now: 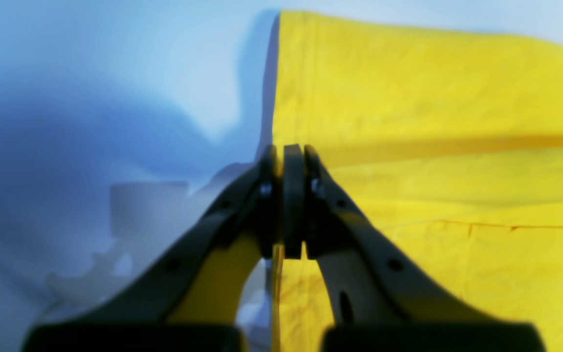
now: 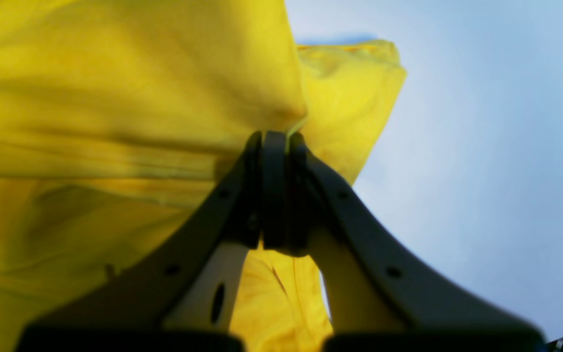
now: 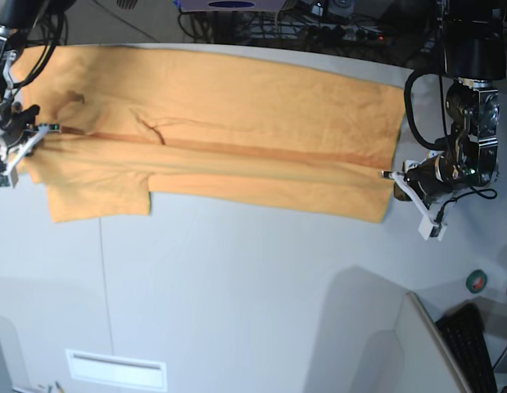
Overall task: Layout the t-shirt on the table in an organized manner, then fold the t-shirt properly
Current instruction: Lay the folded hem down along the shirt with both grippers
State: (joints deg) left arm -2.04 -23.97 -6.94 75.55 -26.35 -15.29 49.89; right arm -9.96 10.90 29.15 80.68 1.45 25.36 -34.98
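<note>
Across the table (image 3: 253,303), each hand, left (image 1: 292,151) and right (image 2: 275,137), pinches the t-shirt (image 3: 237,139) edge.

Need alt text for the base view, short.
A light-orange t-shirt lies stretched across the far half of a pale grey table, folded lengthwise along a darker crease. The right tool pinches its sleeve end at the picture's left, and the left tool pinches the hem end at the right.

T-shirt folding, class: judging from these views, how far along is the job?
Done: the t-shirt lies stretched across the table, one lengthwise fold already showing. In hand: the left gripper and right gripper are shut on opposite ends of its crease. Left: a sleeve sticks out near the right gripper, and the crosswise folds remain.
</note>
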